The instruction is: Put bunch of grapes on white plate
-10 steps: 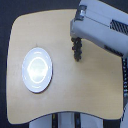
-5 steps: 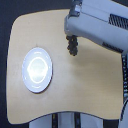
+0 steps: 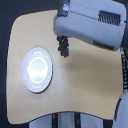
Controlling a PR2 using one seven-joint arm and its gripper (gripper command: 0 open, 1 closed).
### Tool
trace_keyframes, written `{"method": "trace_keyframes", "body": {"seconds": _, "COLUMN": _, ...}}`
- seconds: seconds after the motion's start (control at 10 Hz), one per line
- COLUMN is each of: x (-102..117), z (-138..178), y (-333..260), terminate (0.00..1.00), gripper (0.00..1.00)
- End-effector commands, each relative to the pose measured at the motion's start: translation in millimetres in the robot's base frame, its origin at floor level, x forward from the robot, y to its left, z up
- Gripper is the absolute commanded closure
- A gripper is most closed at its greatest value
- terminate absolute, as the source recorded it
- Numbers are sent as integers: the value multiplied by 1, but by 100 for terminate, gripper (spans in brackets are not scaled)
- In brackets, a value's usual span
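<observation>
No text, label or number can be read anywhere.

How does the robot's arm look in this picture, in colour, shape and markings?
The arm is a bulky, boxy shell in pale grey-white with rounded edges. A dark vented grille sits on its upper side. The dark gripper is visible beneath it; no cables or lettering can be made out.

only one view was given, the exterior one, and it looked almost straight down from above onto the wooden table (image 3: 85,85), far enough off that nearly the whole tabletop fit in frame, with dark floor at the edges. the arm (image 3: 92,22) entered from the exterior view's upper right and left its gripper (image 3: 63,40) in view. the white plate (image 3: 37,70) lay below and toward the exterior view's left of that gripper. the picture was coarse and blurred.
</observation>
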Motion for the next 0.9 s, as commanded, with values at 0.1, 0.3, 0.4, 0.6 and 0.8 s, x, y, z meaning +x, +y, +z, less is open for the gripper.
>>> {"method": "trace_keyframes", "body": {"seconds": 0.1, "x": -21, "z": -25, "y": 101, "terminate": 0, "gripper": 100}}
{"method": "trace_keyframes", "body": {"seconds": 0.3, "x": -32, "z": -32, "y": 129, "terminate": 0, "gripper": 100}}
{"method": "trace_keyframes", "body": {"seconds": 0.4, "x": -38, "z": -36, "y": 136, "terminate": 0, "gripper": 100}}
{"method": "trace_keyframes", "body": {"seconds": 0.6, "x": -53, "z": -46, "y": 152, "terminate": 0, "gripper": 100}}
{"method": "trace_keyframes", "body": {"seconds": 0.8, "x": -65, "z": -57, "y": 162, "terminate": 0, "gripper": 100}}
